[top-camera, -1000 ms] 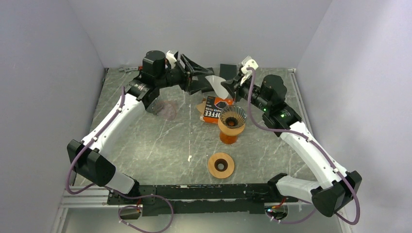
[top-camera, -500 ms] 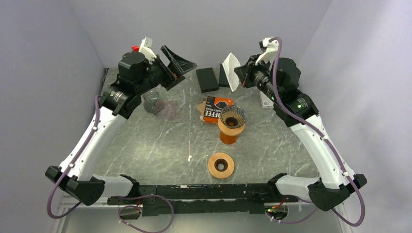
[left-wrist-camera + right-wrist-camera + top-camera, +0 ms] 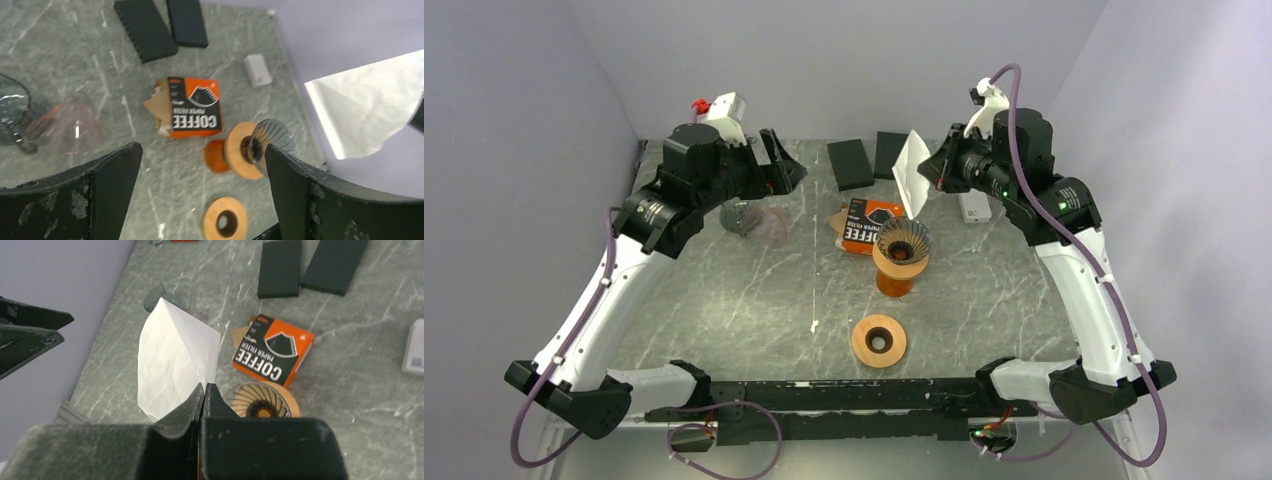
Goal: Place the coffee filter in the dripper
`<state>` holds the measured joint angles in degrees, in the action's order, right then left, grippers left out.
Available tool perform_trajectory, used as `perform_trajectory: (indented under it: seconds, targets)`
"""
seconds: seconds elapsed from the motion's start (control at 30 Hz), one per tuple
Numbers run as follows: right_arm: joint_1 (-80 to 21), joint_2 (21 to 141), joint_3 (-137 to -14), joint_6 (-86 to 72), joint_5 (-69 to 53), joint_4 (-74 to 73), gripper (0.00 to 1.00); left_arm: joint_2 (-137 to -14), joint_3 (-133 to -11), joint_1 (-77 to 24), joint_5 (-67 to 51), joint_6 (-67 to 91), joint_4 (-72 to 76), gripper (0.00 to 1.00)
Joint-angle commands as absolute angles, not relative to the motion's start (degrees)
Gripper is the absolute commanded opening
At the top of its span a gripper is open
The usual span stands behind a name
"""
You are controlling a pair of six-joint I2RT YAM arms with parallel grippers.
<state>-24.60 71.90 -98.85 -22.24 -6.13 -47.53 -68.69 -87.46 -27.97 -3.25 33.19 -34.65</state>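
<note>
Over a grey marble table, the right gripper pinches a white paper coffee filter by one edge, holding it in the air, clear of the ribbed dripper below, while the left gripper hangs with fingers spread wide.

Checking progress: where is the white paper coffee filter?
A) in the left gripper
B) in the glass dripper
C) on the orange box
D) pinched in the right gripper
D: the right gripper pinches the white paper coffee filter in the air; the left gripper is open.
</note>
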Motion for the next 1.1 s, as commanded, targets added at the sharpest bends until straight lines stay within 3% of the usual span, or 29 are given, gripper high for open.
perform_trajectory:
  seconds: [0.0,0.17,0.37,0.7,1.07]
  targets:
    - [-21.2,71.17,-101.36,-25.79,-12.36,-54.52,0.0,-71.38,-92.05,-28.12,-5.49,25.82,-43.91,1.0]
    - [-15.03,72.3,-101.97,-26.54,-21.88,-61.2,0.0,-73.74,-93.23,-28.02,-12.77,26.4,-46.15,1.0]
    - [-14.41,75.39,-100.0,-25.98,-26.33,-66.79,0.0,-75.99,-91.55,-27.94,-20.51,27.29,-44.06,1.0]
    - [-14.41,80.61,-98.51,-25.86,-24.41,-70.86,0.0,-77.83,-87.44,-28.72,-20.91,37.51,-37.74,1.0]
    - [-14.39,86.66,-101.29,-21.0,-17.38,-76.33,0.0,-85.78,-92.82,-33.22,-18.72,47.43,-40.42,1.0]
